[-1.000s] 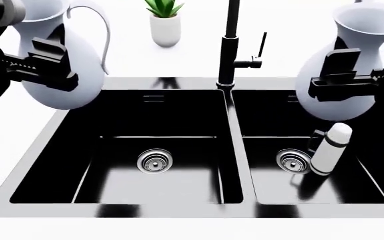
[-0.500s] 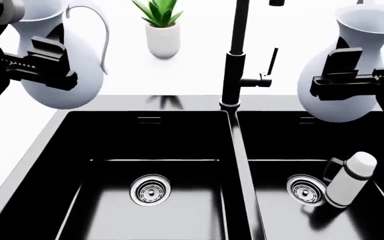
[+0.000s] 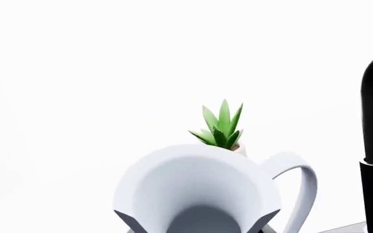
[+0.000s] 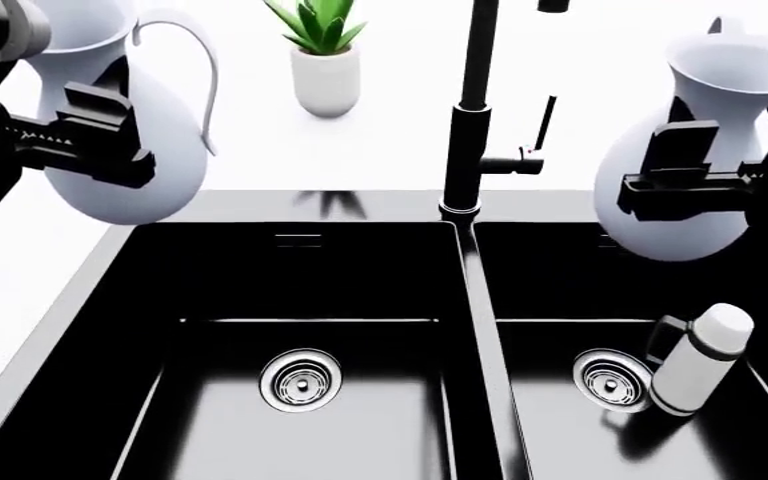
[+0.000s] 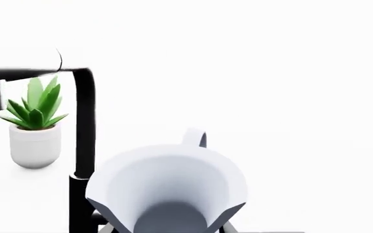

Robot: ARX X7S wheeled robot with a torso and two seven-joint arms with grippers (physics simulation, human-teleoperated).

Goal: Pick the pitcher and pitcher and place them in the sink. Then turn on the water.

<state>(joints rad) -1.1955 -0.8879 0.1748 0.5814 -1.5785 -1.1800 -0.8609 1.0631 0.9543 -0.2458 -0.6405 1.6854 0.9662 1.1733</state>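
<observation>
My left gripper (image 4: pixel 91 140) is shut on the fatter pale pitcher (image 4: pixel 157 150), held upright above the counter at the sink's back left corner; its loop handle points right. Its open mouth (image 3: pixel 196 189) shows in the left wrist view. My right gripper (image 4: pixel 684 170) is shut on the slimmer-necked pitcher (image 4: pixel 684 225), held upright over the back of the right basin; its mouth (image 5: pixel 167 189) shows in the right wrist view. The black double sink (image 4: pixel 471 300) lies below, with a chrome drain in each basin. The tall black tap (image 4: pixel 471 120) stands behind the divider.
A slim white bottle (image 4: pixel 698 360) stands in the right basin beside its drain (image 4: pixel 611 380). A small white pot with a green plant (image 4: pixel 324 60) stands on the counter behind the left basin. The tap's side lever (image 4: pixel 538 135) sticks out to the right.
The head view moved closer a second ago, then held still. The right pitcher has sunk slightly in the last half second. The left pitcher has barely moved.
</observation>
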